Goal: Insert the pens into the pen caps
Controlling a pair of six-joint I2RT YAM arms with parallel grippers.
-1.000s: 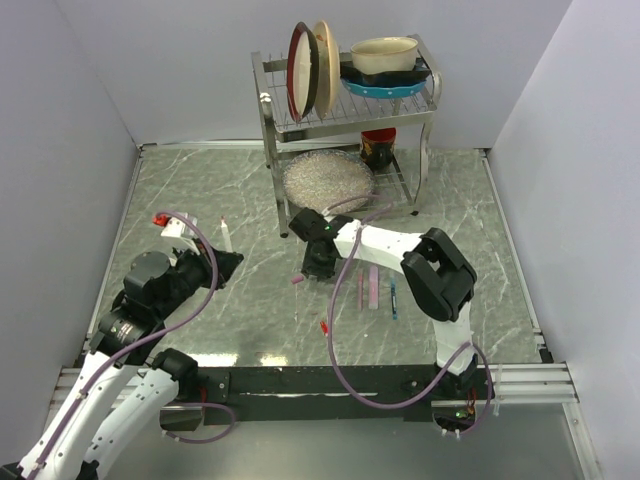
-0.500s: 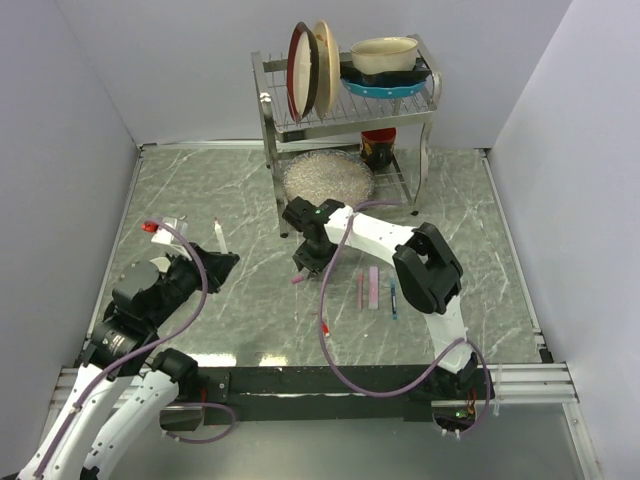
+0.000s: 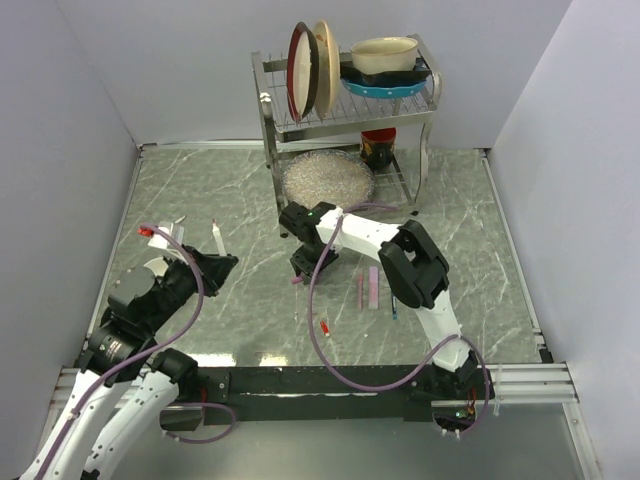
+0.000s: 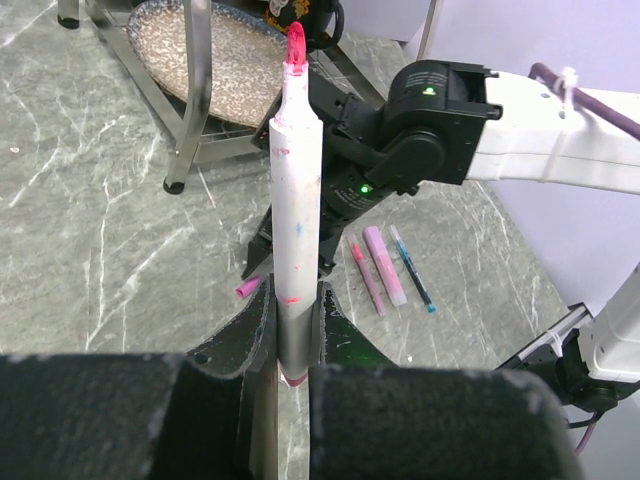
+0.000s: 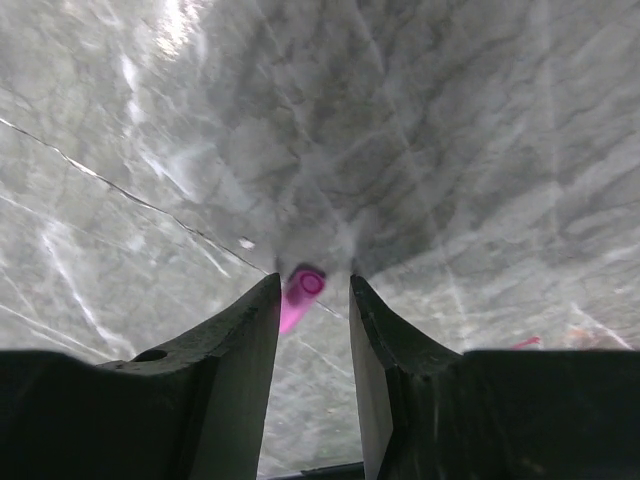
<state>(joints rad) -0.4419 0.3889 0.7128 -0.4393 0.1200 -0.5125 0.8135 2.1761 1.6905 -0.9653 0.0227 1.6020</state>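
Observation:
My left gripper (image 3: 221, 264) is shut on the lower barrel of a white pen (image 4: 298, 190), which stands upright with its pink-red tip (image 4: 296, 45) bare. In the top view this pen (image 3: 218, 237) sticks up at the left. My right gripper (image 5: 313, 285) is open and low over the table, its fingers either side of a magenta pen cap (image 5: 300, 295) lying close to the left finger. The same cap (image 3: 297, 281) shows under that gripper (image 3: 304, 266). A reddish-pink pen (image 3: 360, 288), a pale pink pen (image 3: 374, 286) and a dark blue pen (image 3: 394, 300) lie side by side. A red cap (image 3: 325, 326) lies nearer the bases.
A metal dish rack (image 3: 345, 110) stands at the back with plates and bowls on top. A glass plate (image 3: 328, 180) and a dark mug (image 3: 378, 148) sit on its lower shelf. The rack's legs (image 4: 190, 100) stand close behind the right arm (image 4: 470, 110).
The right gripper has moved left over the table and now straddles the magenta cap. The left arm has drifted slightly left, still holding the white pen.

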